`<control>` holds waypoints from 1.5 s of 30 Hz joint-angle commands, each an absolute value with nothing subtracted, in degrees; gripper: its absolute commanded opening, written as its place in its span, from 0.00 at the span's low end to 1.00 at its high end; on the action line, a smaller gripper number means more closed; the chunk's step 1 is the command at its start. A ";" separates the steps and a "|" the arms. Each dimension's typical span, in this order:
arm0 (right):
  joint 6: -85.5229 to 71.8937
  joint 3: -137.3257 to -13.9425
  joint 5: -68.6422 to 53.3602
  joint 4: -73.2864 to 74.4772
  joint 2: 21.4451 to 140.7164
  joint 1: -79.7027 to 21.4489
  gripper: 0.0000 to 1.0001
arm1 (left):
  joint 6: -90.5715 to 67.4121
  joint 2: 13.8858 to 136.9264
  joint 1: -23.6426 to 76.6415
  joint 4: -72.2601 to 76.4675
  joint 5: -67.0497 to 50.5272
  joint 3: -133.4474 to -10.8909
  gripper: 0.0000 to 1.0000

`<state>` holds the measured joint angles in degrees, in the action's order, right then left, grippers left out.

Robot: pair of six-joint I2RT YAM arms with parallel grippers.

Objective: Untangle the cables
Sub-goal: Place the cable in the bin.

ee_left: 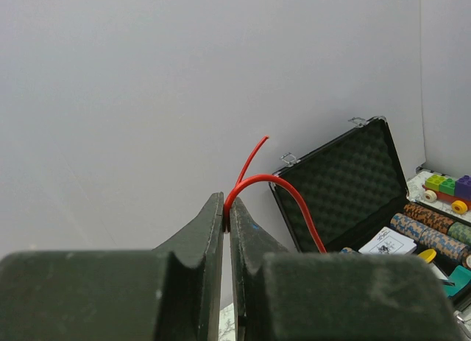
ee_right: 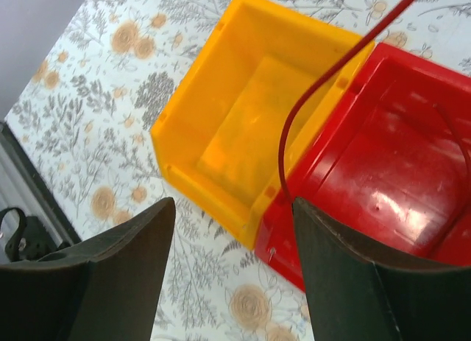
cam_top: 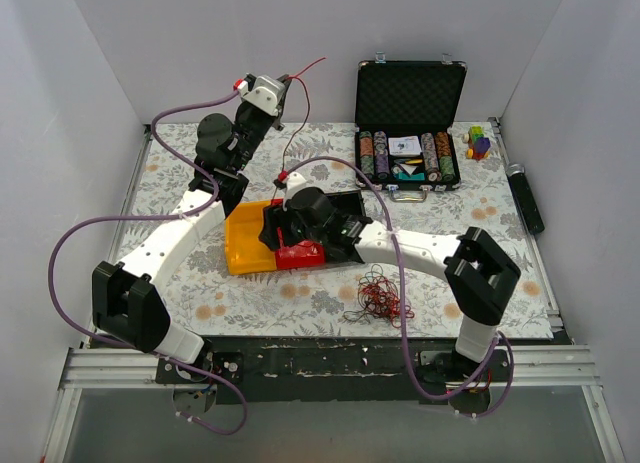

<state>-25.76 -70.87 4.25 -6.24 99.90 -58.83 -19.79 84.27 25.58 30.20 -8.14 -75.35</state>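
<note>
Floral-print table [cam_top: 250, 303], white walls [cam_top: 180, 43]: your left gripper [ee_left: 227, 208], high by the back wall, is pressed together on a red cable [ee_left: 283, 186] that arches away from its tips. Your right gripper [ee_right: 234, 205] hangs with fingers spread above a yellow bin [ee_right: 191, 90] and a red bin [ee_right: 383, 164] at mid-table, the red strand dropping between them. Other tangled cables [cam_top: 380, 298] lie near the table's front edge.

The cables [cam_top: 380, 298] lie before the two adjoining bins [cam_top: 248, 248]; the case [cam_top: 410, 123] stands behind, rightward.
</note>
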 commanded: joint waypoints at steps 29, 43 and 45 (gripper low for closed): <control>-35.51 -77.07 17.49 1.91 107.92 -53.44 0.01 | -20.48 71.11 24.87 18.81 -7.56 -73.05 0.00; -37.53 -82.62 18.53 6.41 113.46 -53.52 0.02 | -21.97 61.35 24.87 4.05 -9.49 -63.02 0.00; -38.23 -83.67 18.81 7.82 114.17 -53.52 0.04 | -22.41 60.56 24.87 2.03 -9.40 -61.71 0.00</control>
